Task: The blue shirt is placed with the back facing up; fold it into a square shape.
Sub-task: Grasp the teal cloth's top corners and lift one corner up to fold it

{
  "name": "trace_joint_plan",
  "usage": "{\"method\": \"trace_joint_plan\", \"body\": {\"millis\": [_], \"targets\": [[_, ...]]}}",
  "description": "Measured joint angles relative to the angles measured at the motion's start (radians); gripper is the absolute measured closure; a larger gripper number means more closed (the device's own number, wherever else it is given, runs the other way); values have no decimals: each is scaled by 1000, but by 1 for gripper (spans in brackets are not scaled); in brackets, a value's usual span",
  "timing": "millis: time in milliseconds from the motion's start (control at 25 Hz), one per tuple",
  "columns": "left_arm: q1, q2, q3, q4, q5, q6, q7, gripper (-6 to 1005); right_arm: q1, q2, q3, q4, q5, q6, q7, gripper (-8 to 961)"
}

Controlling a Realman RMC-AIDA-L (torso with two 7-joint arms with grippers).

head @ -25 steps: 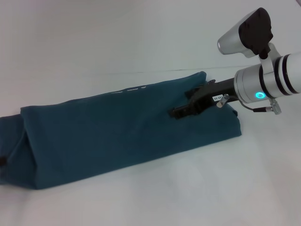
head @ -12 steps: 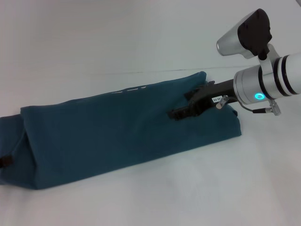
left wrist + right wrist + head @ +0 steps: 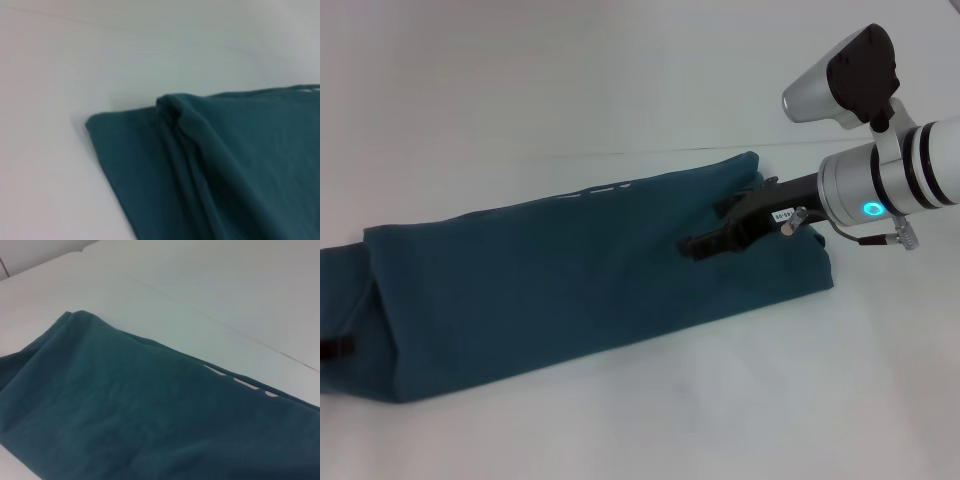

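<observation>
We see the blue shirt (image 3: pixel 580 275) lying as a long folded band across the white counter (image 3: pixel 620 80); our right tool (image 3: pixel 705 243) is over its right end, jaw state unclear; our left tool (image 3: pixel 330 347) barely shows at its left end, likewise unclear.

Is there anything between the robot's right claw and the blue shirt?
No. In the head view the right gripper lies right over the blue shirt, near its right end, with nothing else between them. Whether it actually touches the cloth can't be told.
</observation>
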Motion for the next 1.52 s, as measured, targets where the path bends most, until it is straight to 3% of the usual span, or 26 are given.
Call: {"method": "trace_joint_plan", "body": {"millis": [80,480,800,1160,1520], "targets": [[-1,0,-2,5,-1,-1,-3,344,0,0,0,0,0,0,0,26],[-14,-1,28,2,27,-20,-24,189,8,0,-3,2,0,4,2,26],[-28,-4,113,0,43,-27,-33,258,8,0,-10,2,0,24,10,26],[-60,6,121,-24,54,-24,-53,335,9,0,-15,2,-1,48,13,26],[-63,8,122,-27,57,-24,-55,736,9,0,-15,1,-2,49,13,25]]}}
